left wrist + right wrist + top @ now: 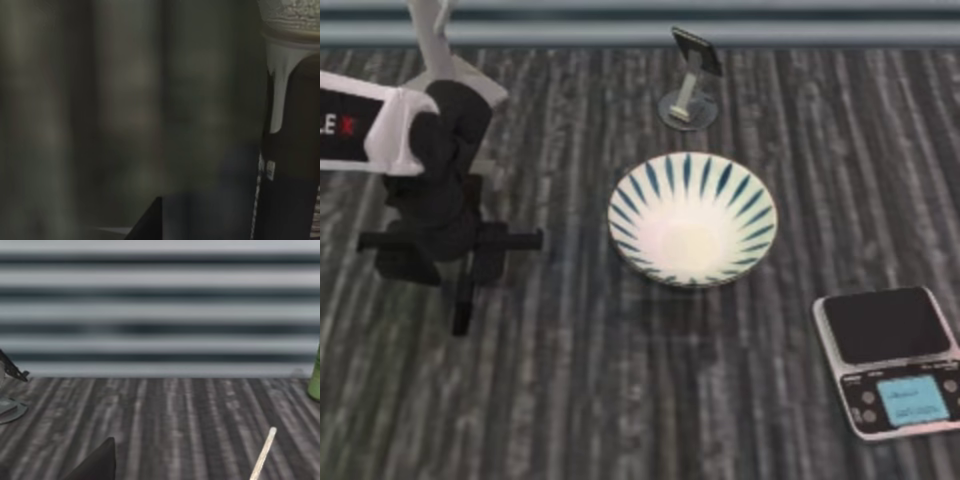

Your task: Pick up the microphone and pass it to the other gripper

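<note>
The microphone [292,150] fills one side of the left wrist view: silver-grey mesh head [295,12], pale collar, black handle. It lies just outside the bare gap between my left gripper's fingers. One dark fingertip [150,225] shows, and nothing is held between the fingers. In the top view my left gripper [455,250] hangs over the table's left side and its arm hides the microphone. A thin black bar [462,305] sticks out below the gripper; I cannot tell if it is the handle. My right gripper [185,462] is outside the top view, open and empty, with one fingertip [102,462] visible.
A white bowl with blue rays [692,218] sits mid-table. A black phone stand [690,85] stands behind it. A kitchen scale [890,360] lies at the front right. A green bottle [315,375] stands at the edge of the right wrist view.
</note>
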Motion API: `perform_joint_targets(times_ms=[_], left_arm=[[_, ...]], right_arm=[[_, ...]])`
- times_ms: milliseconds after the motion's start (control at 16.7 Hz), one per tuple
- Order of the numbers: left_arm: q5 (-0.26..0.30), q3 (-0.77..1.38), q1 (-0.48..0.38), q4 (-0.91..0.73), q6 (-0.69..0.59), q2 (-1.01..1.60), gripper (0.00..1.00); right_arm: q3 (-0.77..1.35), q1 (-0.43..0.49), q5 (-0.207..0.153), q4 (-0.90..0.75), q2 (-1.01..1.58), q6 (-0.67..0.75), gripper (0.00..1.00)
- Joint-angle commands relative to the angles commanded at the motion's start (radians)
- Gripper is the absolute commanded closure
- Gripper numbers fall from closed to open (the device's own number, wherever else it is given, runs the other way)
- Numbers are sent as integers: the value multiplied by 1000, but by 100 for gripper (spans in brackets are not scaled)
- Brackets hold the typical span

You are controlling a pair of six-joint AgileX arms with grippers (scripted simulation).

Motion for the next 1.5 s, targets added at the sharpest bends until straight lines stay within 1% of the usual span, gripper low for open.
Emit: perform_joint_targets(times_ms=[420, 480, 600, 720, 840, 1020, 1500], left_arm=[[0, 0, 0, 0, 0, 0, 100], [-33, 18, 4, -30, 22, -60, 100], [-27, 17, 4, -18, 25, -61, 100], [-1, 8, 4, 35, 35, -70, 100], [43, -10, 6, 128, 51, -86, 100], [133, -61, 14, 332, 82, -124, 100], [434, -276, 45, 1088, 182, -277, 100]], right_arm=[[0, 0, 0, 0, 0, 0, 0], [0, 0, 0, 0, 0, 0, 0], [0, 0, 0, 0, 0, 0, 0], [0, 0, 0, 0, 0, 0, 0], [0, 0, 0, 0, 0, 0, 0], [0, 0, 0, 0, 0, 0, 0], [0, 0, 0, 0, 0, 0, 0]])
